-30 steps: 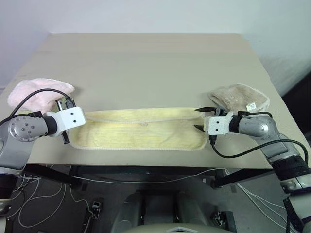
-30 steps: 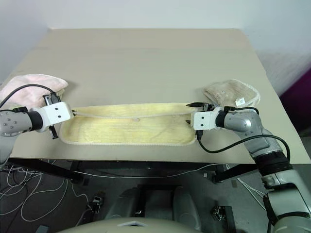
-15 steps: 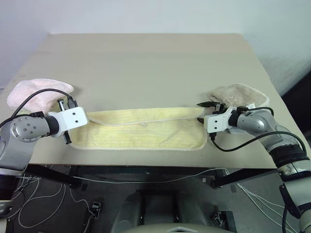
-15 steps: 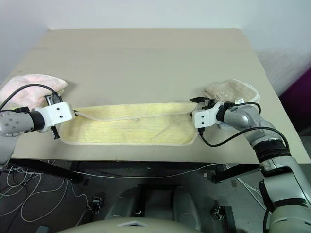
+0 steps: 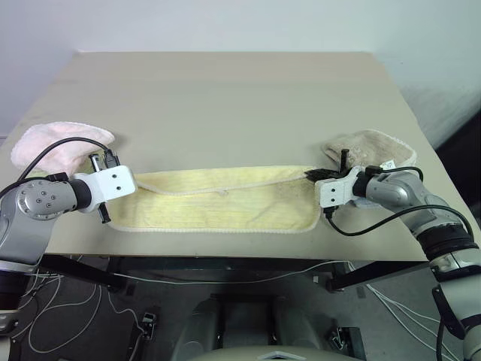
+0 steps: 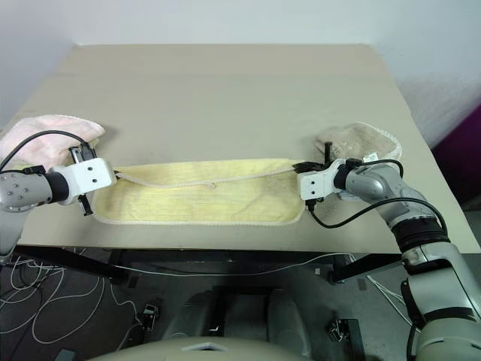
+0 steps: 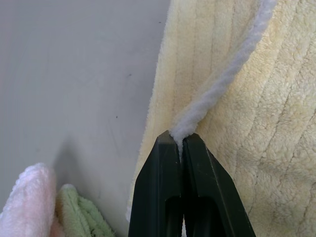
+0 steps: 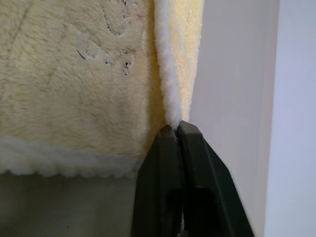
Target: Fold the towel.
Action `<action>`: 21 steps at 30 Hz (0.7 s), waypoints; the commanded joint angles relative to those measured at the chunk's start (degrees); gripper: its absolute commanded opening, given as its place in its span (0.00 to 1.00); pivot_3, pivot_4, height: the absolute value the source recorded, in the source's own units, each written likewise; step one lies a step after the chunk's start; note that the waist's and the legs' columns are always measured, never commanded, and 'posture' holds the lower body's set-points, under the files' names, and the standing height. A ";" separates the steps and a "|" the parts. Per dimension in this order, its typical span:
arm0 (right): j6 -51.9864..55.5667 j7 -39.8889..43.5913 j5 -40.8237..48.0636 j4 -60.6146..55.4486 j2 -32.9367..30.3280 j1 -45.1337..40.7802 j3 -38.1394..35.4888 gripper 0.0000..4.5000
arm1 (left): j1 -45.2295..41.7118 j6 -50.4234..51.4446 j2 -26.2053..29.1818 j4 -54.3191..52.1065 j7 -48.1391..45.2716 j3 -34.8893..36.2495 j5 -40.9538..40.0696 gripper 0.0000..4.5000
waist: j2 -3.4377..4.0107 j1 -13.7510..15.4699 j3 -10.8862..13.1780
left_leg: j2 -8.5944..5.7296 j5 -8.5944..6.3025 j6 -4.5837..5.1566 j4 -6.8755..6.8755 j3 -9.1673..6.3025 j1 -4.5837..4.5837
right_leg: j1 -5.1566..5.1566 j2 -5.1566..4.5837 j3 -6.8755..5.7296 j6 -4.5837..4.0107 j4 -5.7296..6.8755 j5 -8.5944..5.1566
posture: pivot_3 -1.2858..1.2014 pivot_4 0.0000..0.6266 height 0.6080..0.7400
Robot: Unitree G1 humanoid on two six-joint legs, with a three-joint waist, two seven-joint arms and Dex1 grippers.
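Towel (image 5: 218, 201), pale yellow, is laid as a long strip along the near edge of the table (image 5: 225, 98). Left gripper (image 7: 180, 143) is pinched onto the cream hem at the left end; right gripper (image 8: 175, 129) is clamped on the hem at the right end. The left fingertips are mostly hidden in the eye views. Pink towel (image 5: 56, 143) is cut off by the left arm; beige towel (image 5: 372, 147) is partly covered by the right.
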 commanded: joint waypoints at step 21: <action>21.04 9.68 20.71 -13.50 -2.59 -5.02 -13.82 0.01 | -15.85 -1.99 -10.54 13.46 8.38 11.90 -15.08 0.00 | -0.01 0.19 0.00 | -0.01 0.00 0.00 0.08 -0.01 0.00 | 0.00 -0.02 -0.01 0.01 0.05 0.01 | 0.52 0.24 1.00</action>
